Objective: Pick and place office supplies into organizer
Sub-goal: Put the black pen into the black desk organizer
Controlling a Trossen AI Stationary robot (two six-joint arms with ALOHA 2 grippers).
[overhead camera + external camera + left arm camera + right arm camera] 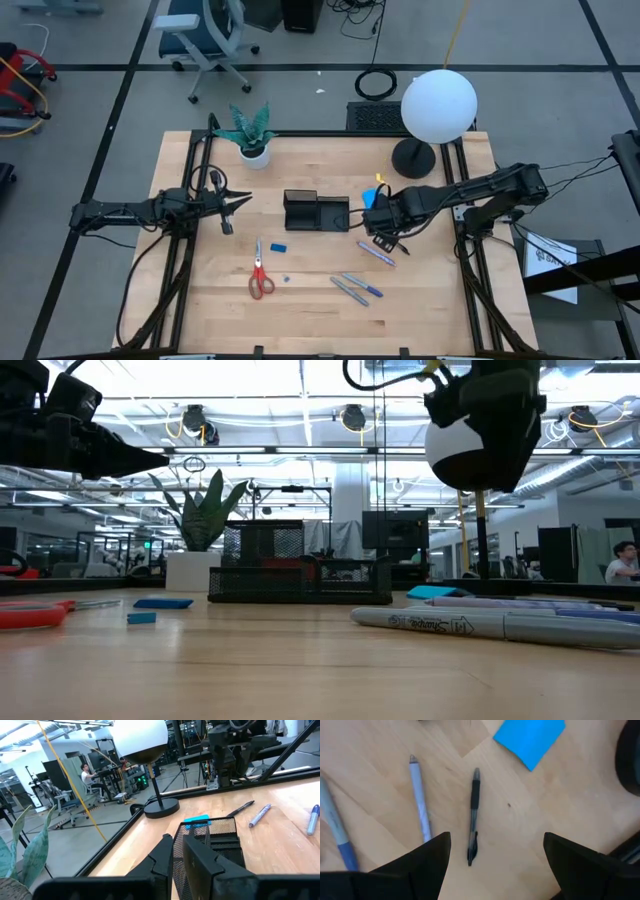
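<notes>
My right gripper (495, 862) hangs open above the table, fingers pointing down, right of the black organizer (316, 211). A slim black pen (474, 815) lies flat on the wood below the gap between its fingers, untouched. A grey-blue pen (420, 800) and the blue note pad (530, 737) lie beside it. Red-handled scissors (260, 280), a small blue pad (278, 246), a tiny blue block (286, 279) and more pens (355, 288) lie nearer the front. My left gripper (238, 203) waits slightly open and level, left of the organizer, holding nothing.
A lamp with a white globe (438, 105) and a round black base (413, 158) stands at the far right. A potted plant (250, 135) stands at the far left. Bare wood lies along the near edge. A person sits in the room beyond (87, 775).
</notes>
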